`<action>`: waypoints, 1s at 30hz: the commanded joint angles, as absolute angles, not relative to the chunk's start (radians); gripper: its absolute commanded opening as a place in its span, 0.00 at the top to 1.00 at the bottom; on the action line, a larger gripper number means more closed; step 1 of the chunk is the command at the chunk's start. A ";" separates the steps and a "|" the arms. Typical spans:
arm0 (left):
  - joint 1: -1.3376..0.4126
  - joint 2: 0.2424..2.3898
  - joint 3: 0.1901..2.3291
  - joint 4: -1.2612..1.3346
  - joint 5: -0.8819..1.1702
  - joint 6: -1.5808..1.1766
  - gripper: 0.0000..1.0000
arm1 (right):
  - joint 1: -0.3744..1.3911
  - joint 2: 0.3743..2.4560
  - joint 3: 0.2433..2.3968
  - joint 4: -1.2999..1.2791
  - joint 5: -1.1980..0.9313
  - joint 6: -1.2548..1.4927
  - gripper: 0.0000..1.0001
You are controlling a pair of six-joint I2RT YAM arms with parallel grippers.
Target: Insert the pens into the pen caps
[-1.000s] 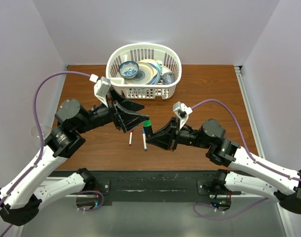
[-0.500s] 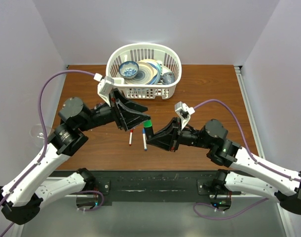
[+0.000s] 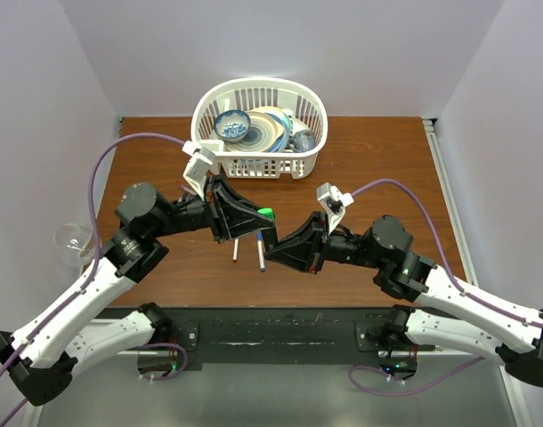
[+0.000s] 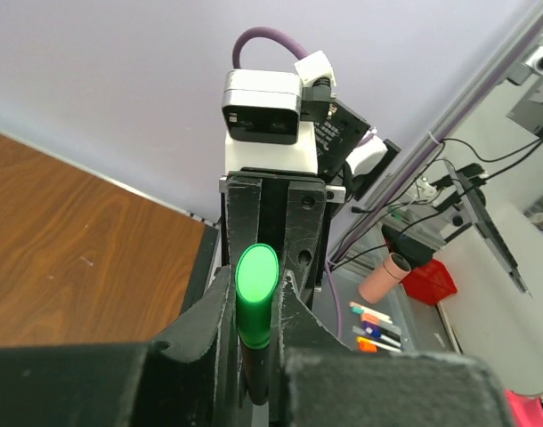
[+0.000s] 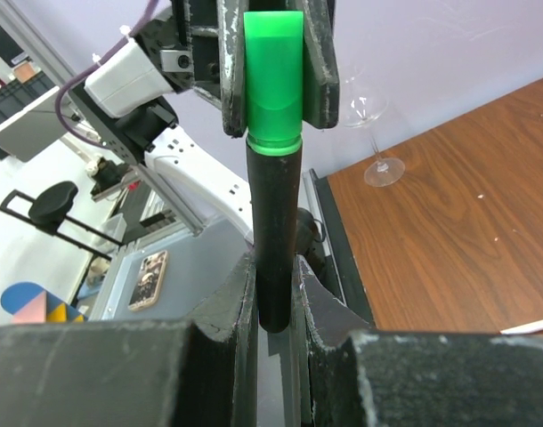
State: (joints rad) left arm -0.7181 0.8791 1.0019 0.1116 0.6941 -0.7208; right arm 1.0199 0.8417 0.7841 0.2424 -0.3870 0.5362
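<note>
Between my wrists, above the table [image 3: 387,169], my left gripper [image 4: 255,307] is clamped on the green cap [image 4: 256,274], while my right gripper [image 5: 273,289] squeezes the black marker [image 5: 273,213] by its lower barrel. Cap and marker are in line, the cap's rim seated on the barrel's end. Beneath them a left pen [image 3: 236,248] and a right pen [image 3: 260,254] lie side by side on the wood. Farther back stands a basket [image 3: 254,166] of dishes; a glass [image 3: 71,238] stands on the table near its left edge.

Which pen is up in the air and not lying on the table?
The black marker: right gripper holds it, left gripper holds its green cap. Both white pens lie on the table.
</note>
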 commanded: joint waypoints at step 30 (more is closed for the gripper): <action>-0.712 0.928 1.209 -0.051 0.635 -0.611 0.34 | 1.020 0.850 0.861 0.244 -0.399 0.522 1.00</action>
